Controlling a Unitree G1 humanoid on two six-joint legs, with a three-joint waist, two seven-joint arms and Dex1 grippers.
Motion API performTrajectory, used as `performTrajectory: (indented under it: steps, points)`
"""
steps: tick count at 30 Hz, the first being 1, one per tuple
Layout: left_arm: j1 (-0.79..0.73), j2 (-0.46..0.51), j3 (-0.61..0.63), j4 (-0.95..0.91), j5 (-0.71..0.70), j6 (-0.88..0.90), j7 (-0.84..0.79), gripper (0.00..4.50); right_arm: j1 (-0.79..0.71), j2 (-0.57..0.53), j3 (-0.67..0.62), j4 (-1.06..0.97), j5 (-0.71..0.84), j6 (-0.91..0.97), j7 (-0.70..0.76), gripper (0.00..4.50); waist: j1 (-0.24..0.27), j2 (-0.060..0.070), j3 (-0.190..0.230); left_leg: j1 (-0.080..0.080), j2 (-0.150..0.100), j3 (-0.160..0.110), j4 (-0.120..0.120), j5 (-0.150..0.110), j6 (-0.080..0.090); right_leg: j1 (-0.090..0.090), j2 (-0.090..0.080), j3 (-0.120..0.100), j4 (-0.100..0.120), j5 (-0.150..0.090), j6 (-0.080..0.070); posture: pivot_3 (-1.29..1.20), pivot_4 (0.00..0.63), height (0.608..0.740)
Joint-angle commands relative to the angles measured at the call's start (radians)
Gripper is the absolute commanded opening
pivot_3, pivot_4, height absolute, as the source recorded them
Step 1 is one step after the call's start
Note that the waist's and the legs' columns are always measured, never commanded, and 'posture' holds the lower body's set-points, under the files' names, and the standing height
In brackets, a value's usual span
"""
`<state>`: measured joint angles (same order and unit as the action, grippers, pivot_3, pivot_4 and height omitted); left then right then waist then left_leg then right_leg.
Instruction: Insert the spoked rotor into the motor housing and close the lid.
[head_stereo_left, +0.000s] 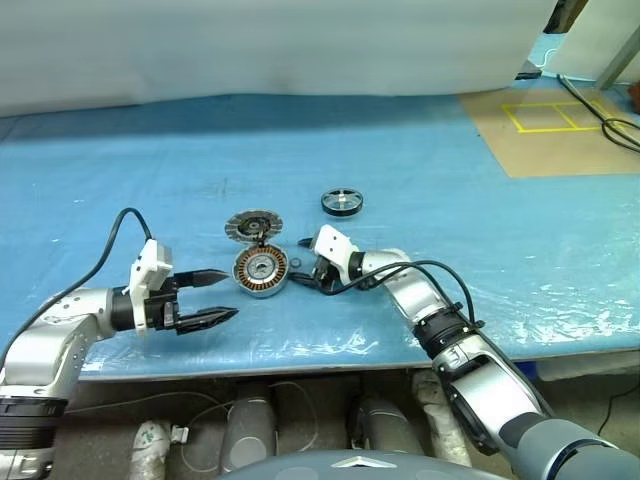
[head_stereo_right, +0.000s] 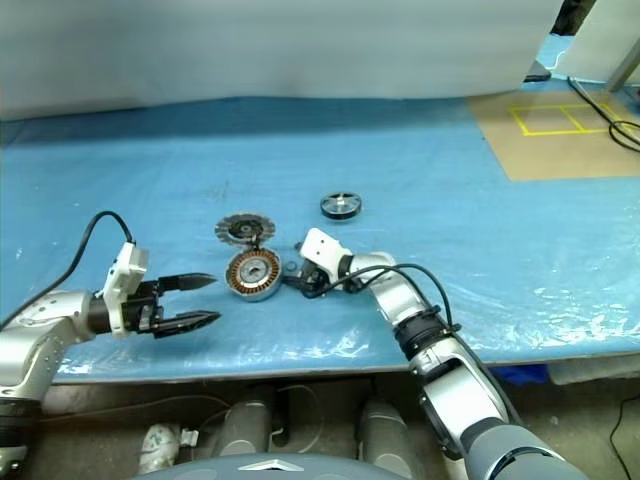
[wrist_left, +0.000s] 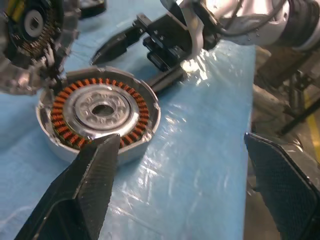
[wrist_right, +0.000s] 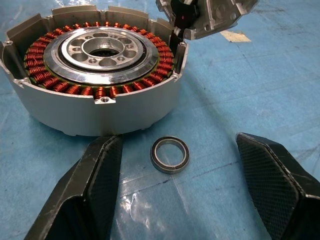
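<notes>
Left pincer (head_stereo_left: 222, 296): spread wide, empty, just left of the motor housing (head_stereo_left: 261, 271). Housing open, windings exposed; lid (head_stereo_left: 252, 226) behind it. Right pincer (wrist_right: 187, 187): spread wide, empty, straddling a thin ring (wrist_right: 170, 154). Spoked rotor (head_stereo_left: 342, 202) lies apart on the counter (head_stereo_left: 450, 250). Insertion and closing remain.

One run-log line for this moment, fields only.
housing: open, no rotor inside | rotor: apart on table | lid: behind housing | ring: beside housing | left gripper: open | right gripper: open, flanking ring
</notes>
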<state>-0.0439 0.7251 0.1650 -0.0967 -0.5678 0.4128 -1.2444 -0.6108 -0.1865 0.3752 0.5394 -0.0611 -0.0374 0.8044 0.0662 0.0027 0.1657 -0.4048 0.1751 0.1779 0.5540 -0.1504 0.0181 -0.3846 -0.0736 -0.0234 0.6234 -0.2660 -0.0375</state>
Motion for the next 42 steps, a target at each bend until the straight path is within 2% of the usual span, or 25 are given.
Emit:
performTrajectory:
  steps: [1,3,10,14,19,29,35,42]
  points:
    - [-0.015,0.002,0.020,-0.033,-0.005,-0.007,0.038,4.24,-0.009,0.008,0.003,0.008,-0.013,-0.023,0.008,3.39,-0.001,0.000,0.000,0.000,0.000,0.000,0.000,0.000,0.000,0.000,0.000,0.000,0.000,0.000,0.000,0.00,0.150,0.740]
    - [-0.012,0.003,0.016,-0.051,-0.010,-0.001,0.052,4.24,-0.007,0.006,0.004,0.006,-0.014,-0.026,0.015,2.85,-0.001,0.000,0.000,0.000,0.000,0.000,0.000,0.000,0.000,0.000,0.000,0.000,0.000,0.000,0.000,0.00,0.150,0.740]
    - [-0.012,0.019,0.019,-0.076,-0.016,0.018,0.071,4.24,-0.006,-0.003,-0.001,0.007,-0.025,-0.031,0.027,0.55,0.000,0.000,0.000,0.000,0.000,0.000,0.000,0.000,0.000,0.000,0.000,0.000,0.000,0.000,0.000,0.00,0.150,0.740]
    - [-0.012,0.014,0.021,-0.084,-0.019,0.023,0.090,4.24,0.001,-0.010,0.000,-0.008,-0.028,-0.029,0.034,0.56,0.000,0.000,0.000,0.000,0.000,0.000,0.000,0.000,0.000,0.000,0.000,0.000,0.000,0.000,0.000,0.00,0.150,0.740]
    - [-0.003,-0.005,0.018,-0.106,-0.005,-0.005,0.124,4.24,0.018,-0.042,-0.018,-0.137,-0.014,0.022,0.045,0.56,0.002,0.000,0.000,-0.001,0.000,0.000,0.000,0.000,0.000,0.000,0.000,0.000,0.000,0.000,0.000,0.00,0.150,0.740]
    - [0.013,-0.012,0.028,-0.114,-0.019,-0.010,0.137,4.24,0.056,-0.144,-0.084,-0.375,0.124,0.210,0.177,0.56,0.001,0.000,0.000,0.000,0.000,0.000,0.000,0.000,0.000,0.000,0.001,0.000,-0.001,0.000,0.000,0.00,0.150,0.740]
    - [0.041,-0.028,0.044,-0.091,-0.017,-0.039,0.137,4.24,-0.038,-0.066,-0.097,-0.396,0.207,0.359,0.181,0.56,-0.004,0.000,0.000,0.000,0.001,0.000,0.000,0.000,0.000,-0.002,0.001,0.001,0.000,0.000,0.000,0.00,0.150,0.740]
    - [0.102,-0.033,0.036,-0.039,0.020,-0.135,0.116,4.24,-0.075,0.024,0.007,-0.314,0.163,0.345,0.202,0.56,0.004,0.000,0.000,-0.001,0.001,0.000,-0.002,0.000,0.000,-0.002,0.001,0.000,-0.002,-0.001,-0.001,0.00,0.150,0.740]
